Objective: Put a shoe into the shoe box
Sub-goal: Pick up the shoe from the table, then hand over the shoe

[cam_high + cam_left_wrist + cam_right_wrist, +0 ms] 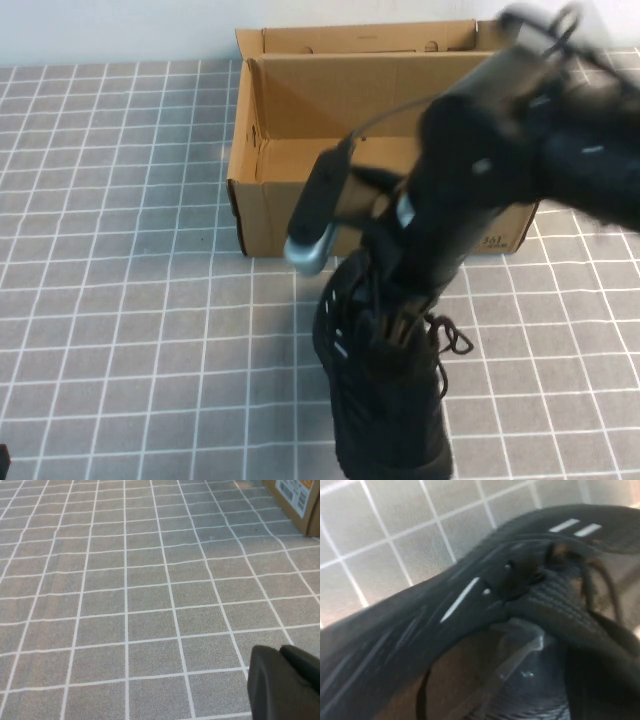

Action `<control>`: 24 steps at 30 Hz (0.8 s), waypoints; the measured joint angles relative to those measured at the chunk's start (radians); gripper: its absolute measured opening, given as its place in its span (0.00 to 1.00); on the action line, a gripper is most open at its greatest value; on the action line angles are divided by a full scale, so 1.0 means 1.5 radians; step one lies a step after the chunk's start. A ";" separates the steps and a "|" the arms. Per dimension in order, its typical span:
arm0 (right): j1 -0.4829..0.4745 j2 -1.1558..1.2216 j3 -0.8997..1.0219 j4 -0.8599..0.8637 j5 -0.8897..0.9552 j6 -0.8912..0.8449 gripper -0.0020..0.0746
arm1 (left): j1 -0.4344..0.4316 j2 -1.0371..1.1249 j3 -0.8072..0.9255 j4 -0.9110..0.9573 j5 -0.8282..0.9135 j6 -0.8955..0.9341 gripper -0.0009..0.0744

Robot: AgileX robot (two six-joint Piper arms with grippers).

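The shoe [385, 410], a black mesh lace-up sneaker, hangs from my right gripper above the grey gridded cloth near the front edge, just in front of the shoe box [300, 130]. The box is brown cardboard, open at the top with its flaps upright. My right gripper [397, 318] reaches down from the right into the shoe's opening and is shut on the shoe's collar by the laces. In the right wrist view the shoe [470, 595] fills the picture, pale dashes on its side, with one finger [530, 680] inside it. My left gripper [281, 654] hangs shut and empty over bare cloth, and a box corner [297, 497] shows far off.
The grey cloth with white grid lines [120, 300] covers the whole table. My right arm [520, 150] crosses over the box's right half and hides part of its inside. A dark, grey-tipped part [315, 225] juts from that arm in front of the box wall.
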 joint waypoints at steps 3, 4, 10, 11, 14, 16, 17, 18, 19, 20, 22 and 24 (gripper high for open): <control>0.000 -0.063 0.000 0.000 0.021 0.004 0.02 | 0.000 0.000 0.000 0.000 0.000 0.000 0.01; 0.000 -0.083 0.000 0.000 0.026 0.004 0.02 | 0.000 0.000 0.000 0.000 0.000 0.000 0.01; 0.000 -0.169 0.000 0.000 0.034 -0.001 0.02 | 0.000 0.000 0.000 0.000 0.000 0.000 0.01; 0.000 -0.179 0.000 0.000 0.034 -0.006 0.02 | 0.000 0.000 0.000 0.000 0.000 0.000 0.01; 0.000 -0.197 0.000 0.000 0.035 -0.019 0.02 | 0.000 0.000 0.000 0.000 0.000 0.000 0.01; 0.000 -0.200 0.000 0.000 0.035 -0.027 0.02 | 0.000 0.000 0.000 0.000 0.000 0.000 0.01; 0.000 -0.201 0.000 0.000 0.035 -0.030 0.02 | 0.000 0.000 0.000 0.000 0.000 0.000 0.01; 0.000 -0.201 0.000 0.000 0.035 -0.033 0.02 | 0.000 0.000 0.000 0.000 0.000 0.000 0.01; 0.000 -0.201 0.000 0.000 0.035 -0.036 0.02 | 0.000 0.000 0.000 0.000 0.000 0.000 0.01; 0.000 -0.201 0.000 0.000 0.035 -0.038 0.02 | 0.000 0.000 0.000 0.000 0.000 0.000 0.01; 0.000 -0.202 0.000 0.000 0.035 -0.041 0.02 | 0.000 0.000 0.000 0.000 0.000 0.000 0.01; 0.000 -0.202 0.000 0.000 0.035 -0.042 0.02 | 0.000 0.000 0.000 0.000 0.000 0.000 0.01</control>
